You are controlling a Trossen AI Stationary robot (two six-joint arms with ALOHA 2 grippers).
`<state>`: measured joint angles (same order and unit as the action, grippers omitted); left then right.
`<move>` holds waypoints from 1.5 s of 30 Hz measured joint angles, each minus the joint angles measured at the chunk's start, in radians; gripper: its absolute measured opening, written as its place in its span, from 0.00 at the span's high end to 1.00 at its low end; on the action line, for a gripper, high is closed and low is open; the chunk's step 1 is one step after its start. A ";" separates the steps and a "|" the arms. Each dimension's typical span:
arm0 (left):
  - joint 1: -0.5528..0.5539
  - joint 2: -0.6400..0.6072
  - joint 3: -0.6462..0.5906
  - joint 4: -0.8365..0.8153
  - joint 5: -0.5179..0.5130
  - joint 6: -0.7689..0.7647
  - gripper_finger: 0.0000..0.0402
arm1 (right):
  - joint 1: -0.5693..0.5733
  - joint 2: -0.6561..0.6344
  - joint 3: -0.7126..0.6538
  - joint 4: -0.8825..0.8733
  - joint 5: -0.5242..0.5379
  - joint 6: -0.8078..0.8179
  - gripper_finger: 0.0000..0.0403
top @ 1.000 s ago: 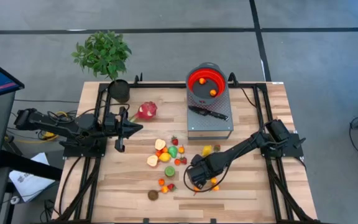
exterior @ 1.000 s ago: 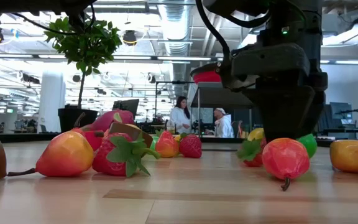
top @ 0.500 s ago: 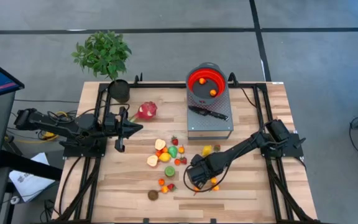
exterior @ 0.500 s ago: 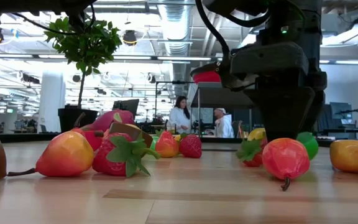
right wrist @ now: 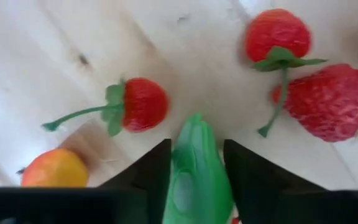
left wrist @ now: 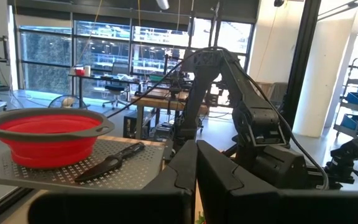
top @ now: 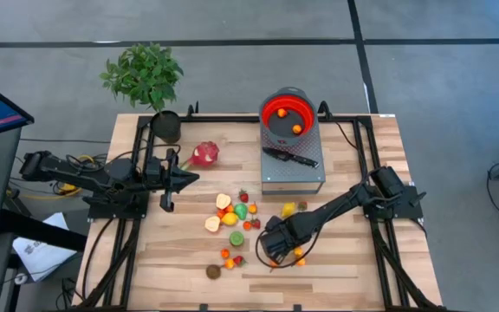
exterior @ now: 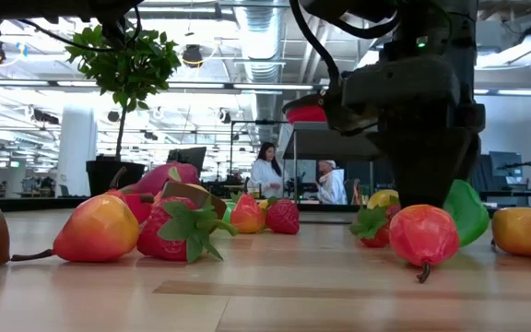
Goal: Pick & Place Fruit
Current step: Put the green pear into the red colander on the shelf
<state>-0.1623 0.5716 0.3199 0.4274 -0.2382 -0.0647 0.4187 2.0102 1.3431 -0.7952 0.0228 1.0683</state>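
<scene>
The green fruit (right wrist: 195,171) sat clenched between the two fingers of my right claw (top: 273,250), tilted, its lower end at the wood, as the low view showed (exterior: 466,211). I was down over the table's (top: 353,269) near half, right of the middle, among the scattered fruit. Just beside my catch lay a small red fruit with a green stem (right wrist: 143,104), an orange one (right wrist: 56,168), and a second red one (right wrist: 277,32) touching a strawberry (right wrist: 328,101). Toward the table's middle a cluster of more fruit (top: 230,212) lay, and the dragon fruit (top: 204,154) rested near the far edge, left of the grey stand (top: 293,165). The stand carried the red bowl (top: 285,113) and a knife (top: 289,157). My left claw (top: 166,200) waited near the left edge with its fingers pressed together, empty.
</scene>
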 joint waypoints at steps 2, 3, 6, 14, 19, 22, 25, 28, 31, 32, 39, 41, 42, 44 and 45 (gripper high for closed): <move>0.000 0.000 0.000 0.000 0.000 0.000 0.99 | 0.003 0.000 0.013 -0.013 -0.004 -0.013 0.74; 0.000 0.000 0.000 0.000 0.000 0.000 0.99 | 0.006 0.000 0.024 -0.016 -0.005 -0.029 0.78; 0.000 0.000 0.000 0.000 0.000 0.000 0.99 | 0.007 -0.001 0.059 -0.013 -0.007 -0.072 0.86; 0.000 0.000 0.000 0.000 0.000 0.000 0.99 | 0.002 -0.001 0.128 -0.042 0.003 -0.109 0.82; 0.000 0.000 0.000 0.000 0.000 0.000 0.99 | -0.002 -0.001 0.128 -0.065 0.004 -0.109 0.77; 0.000 0.000 0.000 0.000 0.000 0.000 0.99 | -0.002 -0.001 0.128 -0.079 0.006 -0.109 0.77; 0.000 0.000 0.000 0.000 0.000 0.000 0.99 | -0.002 -0.001 0.128 -0.091 0.014 -0.108 0.79; 0.000 0.000 0.000 0.000 0.000 0.000 0.99 | -0.002 -0.001 0.128 -0.091 0.016 -0.109 0.80; 0.000 0.000 0.000 0.000 0.000 0.000 0.99 | -0.002 -0.001 0.128 -0.091 0.016 -0.108 0.81; 0.000 0.000 0.000 0.000 0.000 0.000 0.99 | -0.002 -0.001 0.128 -0.091 0.016 -0.108 0.81; 0.000 0.000 0.000 0.000 0.000 0.000 0.99 | -0.002 -0.002 0.128 -0.091 0.027 -0.109 0.81; 0.000 0.000 0.000 0.000 0.000 0.000 0.99 | -0.001 -0.002 0.128 -0.091 0.032 -0.110 0.81; 0.000 0.000 0.000 0.000 0.000 0.000 0.99 | -0.001 -0.002 0.128 -0.091 0.033 -0.110 0.81; 0.000 0.000 0.000 0.000 0.000 0.000 0.99 | -0.001 -0.002 0.128 -0.091 0.034 -0.110 0.81; 0.000 0.000 0.000 0.000 0.000 0.000 0.99 | -0.001 -0.002 0.128 -0.091 0.034 -0.110 0.81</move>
<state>-0.1623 0.5713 0.3199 0.4274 -0.2382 -0.0647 0.4180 2.0086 1.4708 -0.8860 0.0567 0.9585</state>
